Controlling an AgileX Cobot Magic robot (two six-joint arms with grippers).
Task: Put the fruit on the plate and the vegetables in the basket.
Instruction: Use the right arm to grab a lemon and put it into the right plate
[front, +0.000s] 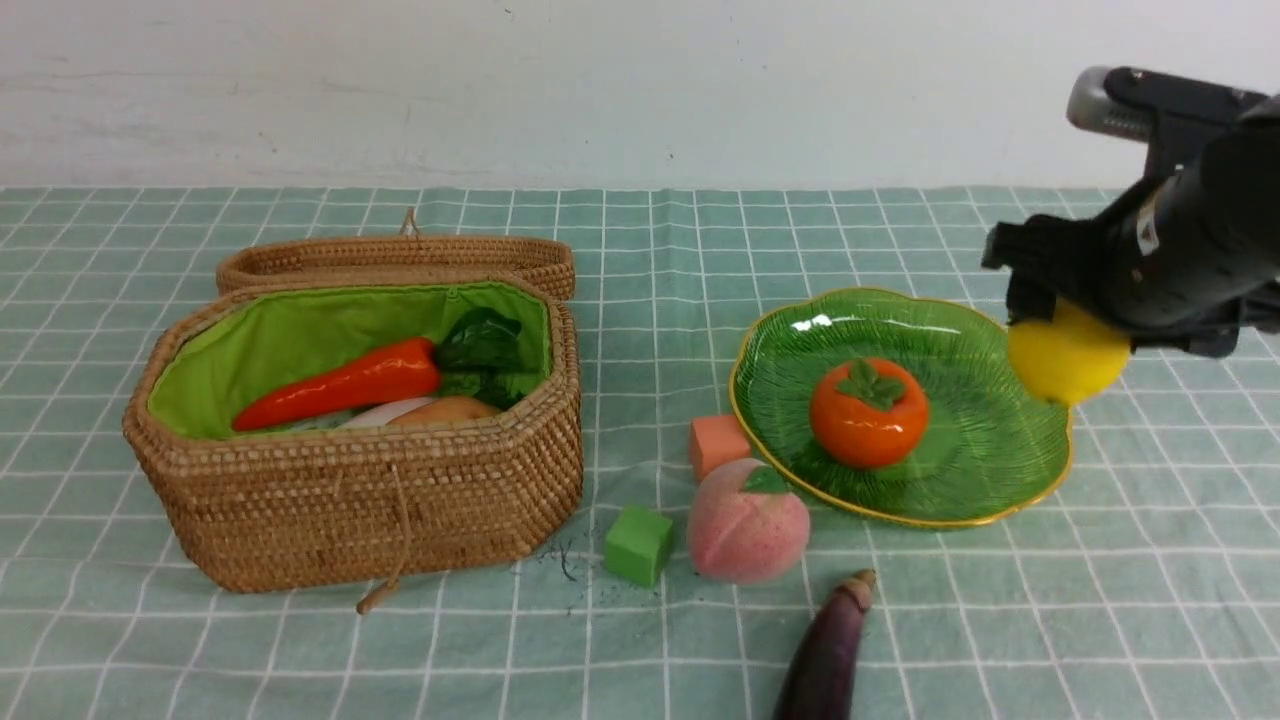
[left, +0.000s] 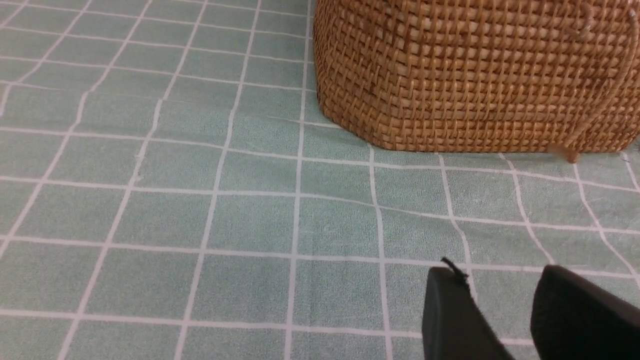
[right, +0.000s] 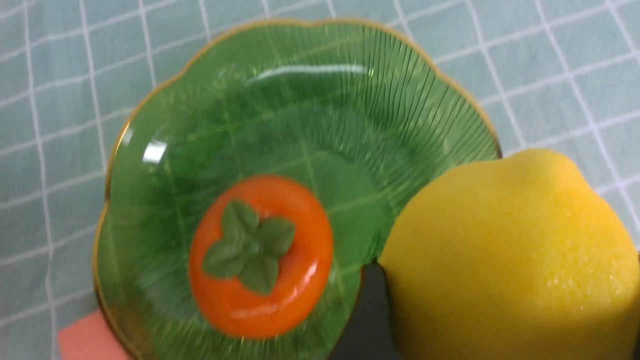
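Note:
My right gripper (front: 1062, 335) is shut on the yellow lemon (front: 1065, 358) (right: 510, 260), held in the air over the right rim of the green plate (front: 990, 470) (right: 300, 100). The orange persimmon (front: 868, 412) (right: 260, 255) sits on the plate. The pink peach (front: 748, 525) and the purple eggplant (front: 830, 655) lie on the cloth in front of the plate. The open wicker basket (front: 370, 500) (left: 475, 75) holds the red pepper, the potato (front: 450, 410) and the radish (front: 375, 413). My left gripper (left: 497, 280) is open and empty, low over the cloth near the basket's wall.
An orange cube (front: 718, 443) touches the plate's left edge beside the peach. A green cube (front: 638, 543) lies between the basket and the peach. The basket's lid (front: 400, 258) lies folded back behind it. A checked green cloth covers the table.

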